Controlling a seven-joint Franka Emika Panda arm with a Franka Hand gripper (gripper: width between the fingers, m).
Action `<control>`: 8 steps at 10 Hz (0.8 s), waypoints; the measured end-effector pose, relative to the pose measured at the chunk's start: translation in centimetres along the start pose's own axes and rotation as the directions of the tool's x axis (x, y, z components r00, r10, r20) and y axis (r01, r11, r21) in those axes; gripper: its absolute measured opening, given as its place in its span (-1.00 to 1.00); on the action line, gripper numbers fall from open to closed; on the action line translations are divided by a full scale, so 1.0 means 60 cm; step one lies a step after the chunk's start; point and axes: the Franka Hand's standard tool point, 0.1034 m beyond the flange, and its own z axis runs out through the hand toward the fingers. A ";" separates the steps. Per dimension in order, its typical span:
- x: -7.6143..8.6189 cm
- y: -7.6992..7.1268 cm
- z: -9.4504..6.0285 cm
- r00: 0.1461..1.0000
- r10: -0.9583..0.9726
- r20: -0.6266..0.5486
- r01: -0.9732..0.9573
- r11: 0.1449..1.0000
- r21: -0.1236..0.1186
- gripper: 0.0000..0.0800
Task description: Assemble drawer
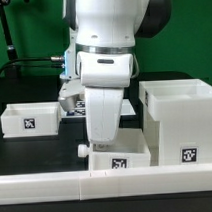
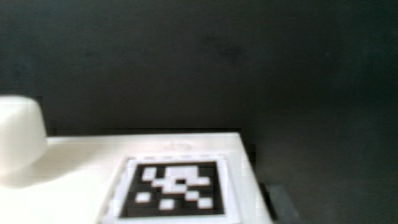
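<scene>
The tall white housing (image 1: 180, 113) stands at the exterior view's right, with a square tag on its front. One shallow tray (image 1: 29, 118) sits at the left. A second tray (image 1: 120, 157) with a small knob (image 1: 82, 150) lies in front of the arm. My gripper (image 1: 104, 140) hangs right over this second tray. Its fingers are hidden by the hand and the tray's wall. The wrist view shows no fingers, only a white tagged face (image 2: 178, 186) close below and a rounded white shape (image 2: 18, 140) beside it.
A low white rail (image 1: 108, 190) with no tag runs along the front edge. The table (image 1: 36, 152) is black. A flat white tagged piece (image 1: 72, 96) lies behind the arm, mostly hidden. A green wall stands at the back.
</scene>
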 end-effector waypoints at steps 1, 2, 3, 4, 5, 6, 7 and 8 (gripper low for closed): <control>-0.001 -0.005 0.000 1.000 -0.010 0.000 0.010 1.000 0.005 -0.89; -0.003 -0.006 0.001 0.999 -0.042 0.000 0.042 0.999 0.007 -0.89; -0.008 -0.006 0.002 0.997 -0.077 -0.002 0.077 0.997 0.008 -0.89; -0.008 -0.004 0.002 0.998 -0.062 -0.003 0.062 0.998 0.001 -0.89; -0.007 -0.001 0.002 0.998 -0.061 -0.007 0.061 0.998 -0.026 -0.89; -0.008 -0.002 0.002 0.998 -0.061 -0.007 0.061 0.998 -0.024 -0.89; -0.008 -0.001 0.002 0.998 -0.058 -0.007 0.058 0.998 -0.024 -0.89; -0.007 0.002 0.001 0.999 -0.046 -0.007 0.045 0.999 -0.025 -0.89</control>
